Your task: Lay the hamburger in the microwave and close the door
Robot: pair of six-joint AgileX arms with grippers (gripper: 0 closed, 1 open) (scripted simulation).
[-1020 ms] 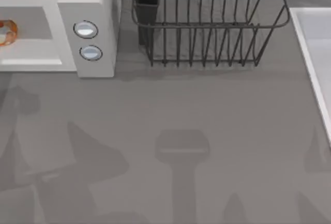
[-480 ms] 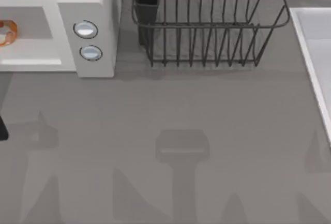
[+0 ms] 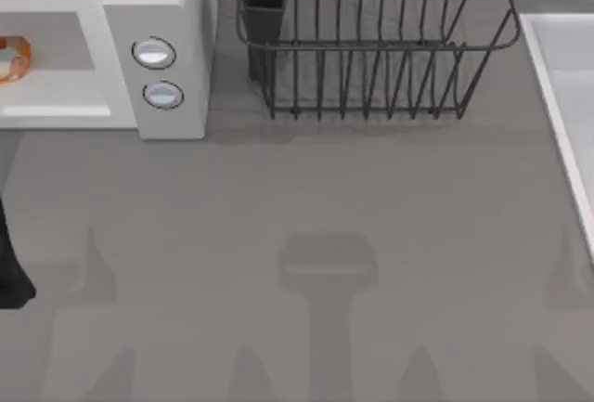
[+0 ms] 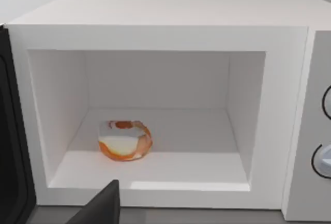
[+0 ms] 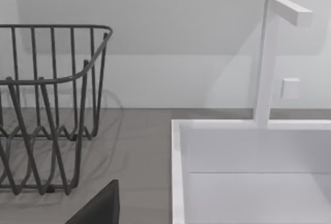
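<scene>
A: The light is soft and even; the grey surface (image 3: 371,198) shows no glare, just faint blurred shadows of the arms along its near edge.

B: The dish rack (image 3: 371,49) casts a thin shadow under its wires and pale loops on the wall behind.

A: Inside the microwave (image 4: 155,22) the cavity is brightly lit, with a lighter band on its floor and the hamburger (image 4: 124,140) slightly smeared.

B: Edges look straight, without bending.
</scene>
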